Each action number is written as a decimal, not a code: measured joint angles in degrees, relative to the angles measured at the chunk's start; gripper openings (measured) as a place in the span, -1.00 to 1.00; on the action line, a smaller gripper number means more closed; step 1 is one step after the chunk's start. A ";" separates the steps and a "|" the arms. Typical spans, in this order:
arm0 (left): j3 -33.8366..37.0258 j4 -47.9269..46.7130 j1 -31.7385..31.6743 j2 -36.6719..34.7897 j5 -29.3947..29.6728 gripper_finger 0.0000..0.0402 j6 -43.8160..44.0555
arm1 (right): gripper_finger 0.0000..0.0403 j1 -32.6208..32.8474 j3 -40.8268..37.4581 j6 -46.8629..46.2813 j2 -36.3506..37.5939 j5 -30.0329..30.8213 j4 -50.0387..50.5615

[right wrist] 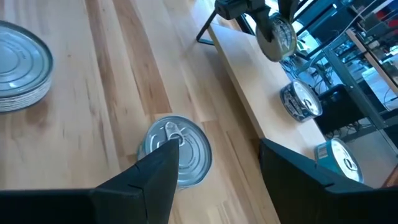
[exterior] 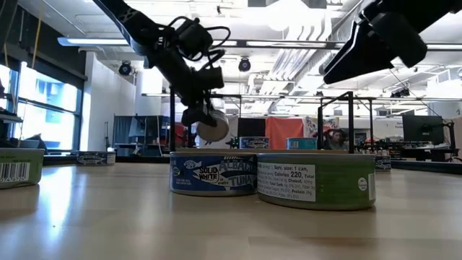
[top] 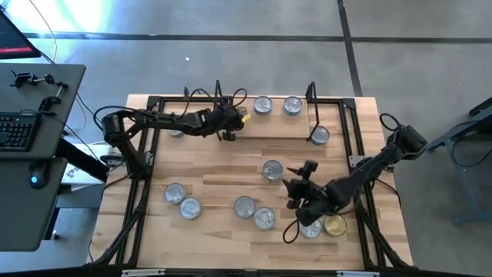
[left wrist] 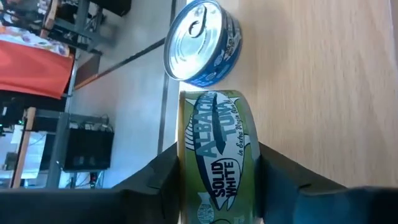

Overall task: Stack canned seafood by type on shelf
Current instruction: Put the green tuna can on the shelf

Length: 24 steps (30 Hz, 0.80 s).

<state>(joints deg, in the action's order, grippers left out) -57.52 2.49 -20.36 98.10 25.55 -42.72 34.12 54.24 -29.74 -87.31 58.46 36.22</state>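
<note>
Left claw (left wrist: 217, 186) grips a green tuna tin (left wrist: 219, 155) on edge above the shelf (top: 254, 127), a blue tin (left wrist: 202, 42) at twelve o'clock beyond. Level it before releasing. Right claw (right wrist: 214, 168) open, hovering over a silver-lidded tin (right wrist: 177, 149) on the worktop (top: 215, 185).

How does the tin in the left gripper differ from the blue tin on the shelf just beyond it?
The green tin sits on edge between the left gripper fingers, off the shelf; the blue tin rests free on the shelf board. The green tin's label faces the wrist camera; the blue tin shows its silver pull-tab lid. Both are flat round tins.
</note>
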 joint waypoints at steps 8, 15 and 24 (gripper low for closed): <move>0.00 -1.47 0.02 0.02 -5.97 0.02 0.47 | 0.04 -0.38 0.00 0.04 0.00 -0.20 -0.05; 0.04 -3.40 -0.33 0.02 -9.41 0.04 4.97 | 0.04 -0.38 0.00 -0.01 0.00 -0.35 -0.20; -0.04 -4.25 -1.92 -0.02 -15.49 0.04 9.69 | 0.04 -0.38 0.00 0.00 -0.02 -0.35 -0.25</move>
<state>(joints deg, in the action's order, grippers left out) -57.56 -1.76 -22.28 98.08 10.06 -33.03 33.74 54.24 -29.74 -87.33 58.11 35.97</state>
